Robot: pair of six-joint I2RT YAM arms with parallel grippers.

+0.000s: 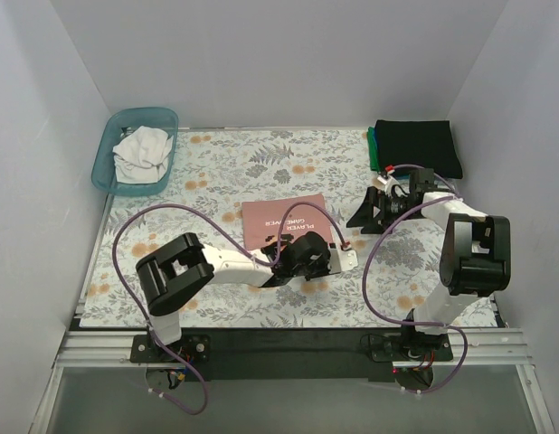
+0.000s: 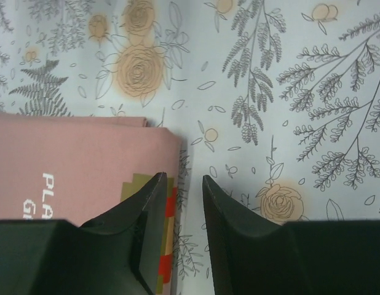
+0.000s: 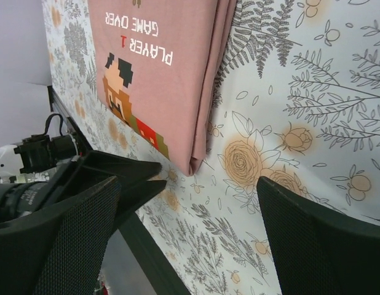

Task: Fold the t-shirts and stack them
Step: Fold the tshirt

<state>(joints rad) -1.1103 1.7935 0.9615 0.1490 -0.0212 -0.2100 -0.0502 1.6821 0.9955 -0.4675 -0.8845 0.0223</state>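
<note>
The pink shirt [image 1: 281, 220] lies folded into a flat rectangle near the middle of the table [image 1: 261, 163], its white lettering and a small pixel figure facing up. In the left wrist view its layered edge [image 2: 85, 166] runs down between the left jaws. These stand a narrow gap apart, one finger [image 2: 150, 212] over the cloth at the shirt's edge and the other [image 2: 224, 215] over the bare flowered table just beside it. They hold nothing that can be seen.

The right jaws are spread wide. Their two mesh-faced fingers [image 3: 73, 239] sit at either side of the right wrist view, with table, the shirt's near corner [image 3: 199, 153] and the left gripper's fingertips between them, and nothing gripped. From above, the right jaws sit just to the right of the pink shirt.

At the far right corner of the table a black shirt [image 1: 417, 145] lies folded, with a green shirt [image 1: 372, 147] showing at its left edge beneath it. At the far left corner a white shirt [image 1: 141, 152] sits crumpled inside a blue-green plastic basket [image 1: 108, 155].
</note>
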